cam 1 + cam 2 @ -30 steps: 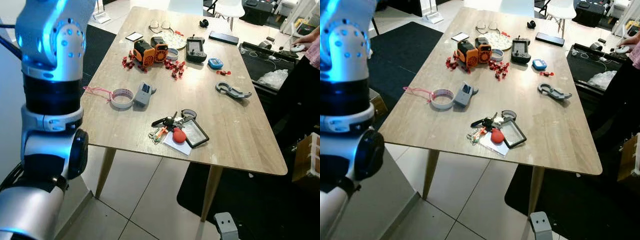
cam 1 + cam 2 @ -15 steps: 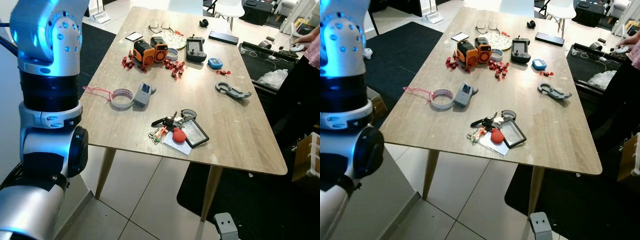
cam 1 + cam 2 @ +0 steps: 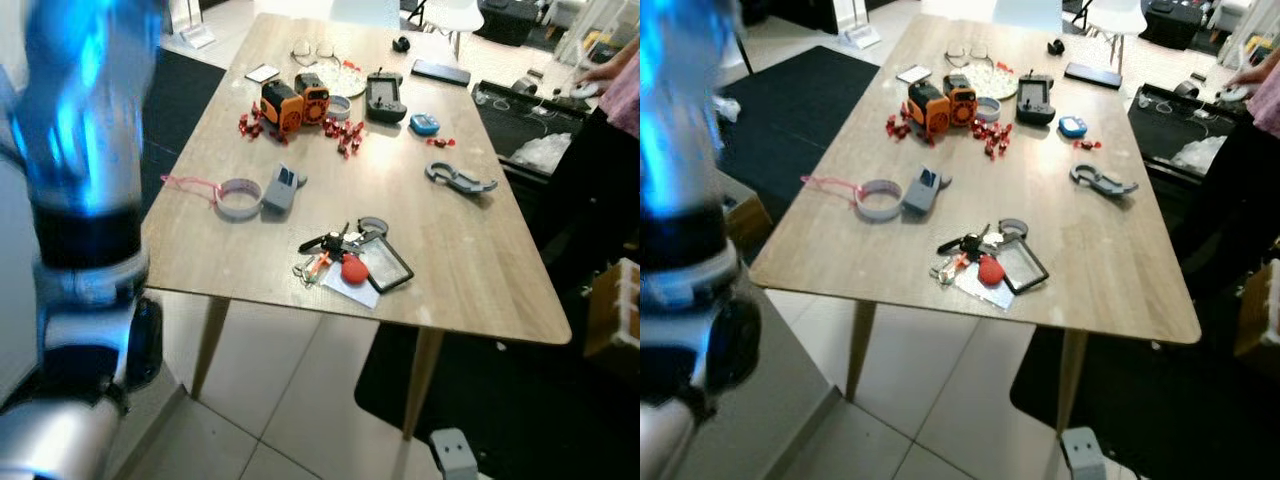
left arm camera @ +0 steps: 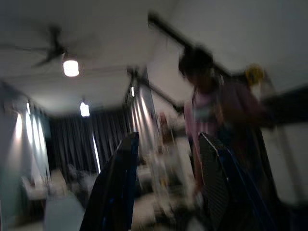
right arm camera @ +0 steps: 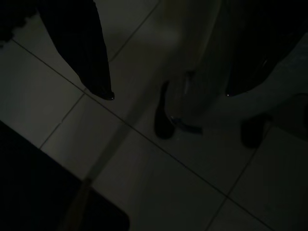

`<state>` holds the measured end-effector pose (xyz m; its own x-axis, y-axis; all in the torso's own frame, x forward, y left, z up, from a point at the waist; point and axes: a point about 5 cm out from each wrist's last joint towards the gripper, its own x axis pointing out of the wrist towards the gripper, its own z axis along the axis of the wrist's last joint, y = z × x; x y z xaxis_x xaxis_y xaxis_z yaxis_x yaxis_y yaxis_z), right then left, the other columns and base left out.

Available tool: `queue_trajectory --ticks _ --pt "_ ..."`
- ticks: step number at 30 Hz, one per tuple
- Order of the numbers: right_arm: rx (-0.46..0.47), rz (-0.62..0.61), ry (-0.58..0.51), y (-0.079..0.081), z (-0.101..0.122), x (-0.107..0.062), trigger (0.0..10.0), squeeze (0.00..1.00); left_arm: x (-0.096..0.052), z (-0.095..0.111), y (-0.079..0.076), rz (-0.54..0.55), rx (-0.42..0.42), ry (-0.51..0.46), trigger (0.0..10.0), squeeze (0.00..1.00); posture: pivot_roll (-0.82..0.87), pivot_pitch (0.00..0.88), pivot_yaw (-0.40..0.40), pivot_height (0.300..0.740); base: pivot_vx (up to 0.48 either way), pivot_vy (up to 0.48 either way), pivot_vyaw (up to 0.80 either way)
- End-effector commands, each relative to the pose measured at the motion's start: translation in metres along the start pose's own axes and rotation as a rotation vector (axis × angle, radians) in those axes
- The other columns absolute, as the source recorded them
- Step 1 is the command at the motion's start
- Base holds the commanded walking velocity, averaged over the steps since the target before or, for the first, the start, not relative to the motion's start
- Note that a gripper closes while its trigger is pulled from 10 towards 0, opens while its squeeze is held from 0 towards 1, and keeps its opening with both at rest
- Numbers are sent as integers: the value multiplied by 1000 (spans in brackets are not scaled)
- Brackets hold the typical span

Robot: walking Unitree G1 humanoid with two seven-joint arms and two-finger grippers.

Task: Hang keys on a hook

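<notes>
Head camera: the bunch of keys (image 3: pixel 335 245) lies on the wooden table (image 3: pixel 470 260) near its front edge, touching a red round fob (image 3: pixel 353 270) and a black-framed card holder (image 3: pixel 386 266); a roll of tape (image 3: pixel 238 197) with a pink cord sits well apart to the left, orange gadgets (image 3: pixel 290 98) and a black controller (image 3: pixel 382 95) at the far end. The raised left arm (image 3: pixel 85 230) appears blurred at the left edge. Left wrist camera: the left gripper (image 4: pixel 166 183) points into a dim room, fingers apart and empty, with what may be a person (image 4: pixel 211 110) beyond. Right wrist camera: the right gripper (image 5: pixel 168 91) hangs over a dark tiled floor (image 5: pixel 159 183), fingers spread, holding nothing.
</notes>
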<state>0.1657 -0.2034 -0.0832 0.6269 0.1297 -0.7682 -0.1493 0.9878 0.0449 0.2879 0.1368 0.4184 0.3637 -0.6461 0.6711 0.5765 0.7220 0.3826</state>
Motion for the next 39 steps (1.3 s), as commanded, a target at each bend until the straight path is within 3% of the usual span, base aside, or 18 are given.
queue_trajectory --ticks 1,4,7,8,10,11,12,14,16,21,23,25,26,28,29,32,34,39 --pt "13 -10 27 -2 -9 -3 10000 0 -1 12 -6 -58 34 -45 10000 0 43 141 -64 740 0 0 0" --pt "26 -10 23 1 -9 -2 10000 0 -20 3 -18 -61 7 -31 10000 0 50 120 -50 740 0 0 0" --pt "28 -10 22 2 -9 -2 10000 0 -25 2 -22 -64 -15 -32 10000 0 51 117 -49 740 0 0 0" --pt "29 -7 23 4 -10 -2 10000 0 -34 1 -29 -74 -44 -33 10000 0 56 111 -54 740 0 0 0" --pt "29 -7 23 4 -10 -2 10000 0 -34 1 -29 -74 -44 -33 10000 0 56 111 -54 740 0 0 0" --pt "29 -5 24 5 -10 -2 10000 0 -44 -2 -36 -85 -69 -30 10000 0 58 103 -54 740 0 0 0" --pt "29 -5 24 5 -10 -2 10000 0 -44 -2 -36 -85 -69 -30 10000 0 58 103 -54 740 0 0 0" --pt "32 -5 22 6 -10 -1 10000 0 -61 -18 -54 -120 -110 14 10000 0 59 97 -55 740 0 0 0" --pt "32 -5 22 6 -10 -1 10000 0 -61 -18 -54 -120 -110 14 10000 0 59 97 -55 740 0 0 0" --pt "35 -11 17 5 -10 -2 10000 0 -81 -49 -71 -154 -165 113 10000 0 63 82 -48 740 0 0 0" --pt "35 -11 17 5 -10 -2 10000 0 -81 -49 -71 -154 -165 113 10000 0 63 82 -48 740 0 0 0" --pt "38 -14 15 5 -11 -2 10000 0 -99 -68 -81 -151 -186 194 10000 0 64 71 -42 740 0 0 0" --pt "38 -14 15 5 -11 -2 10000 0 -99 -68 -81 -151 -186 194 10000 0 64 71 -42 740 0 0 0" --pt "42 -13 13 6 -11 -2 10000 0 -121 -82 -89 -153 -187 286 10000 0 64 71 -40 740 0 0 0" --pt "42 -13 13 6 -11 -2 10000 0 -121 -82 -89 -153 -187 286 10000 0 64 71 -40 740 0 0 0" --pt "43 -11 11 7 -11 -2 10000 0 -135 -90 -96 -150 -196 345 10000 0 66 70 -40 740 0 0 0" --pt "43 -9 8 8 -11 -2 10000 0 -153 -101 -106 -150 -213 410 10000 0 66 70 -40 740 0 0 0" --pt "44 -11 4 7 -9 -1 10000 0 -172 -115 -114 -133 -207 483 10000 0 65 68 -38 740 0 0 0"
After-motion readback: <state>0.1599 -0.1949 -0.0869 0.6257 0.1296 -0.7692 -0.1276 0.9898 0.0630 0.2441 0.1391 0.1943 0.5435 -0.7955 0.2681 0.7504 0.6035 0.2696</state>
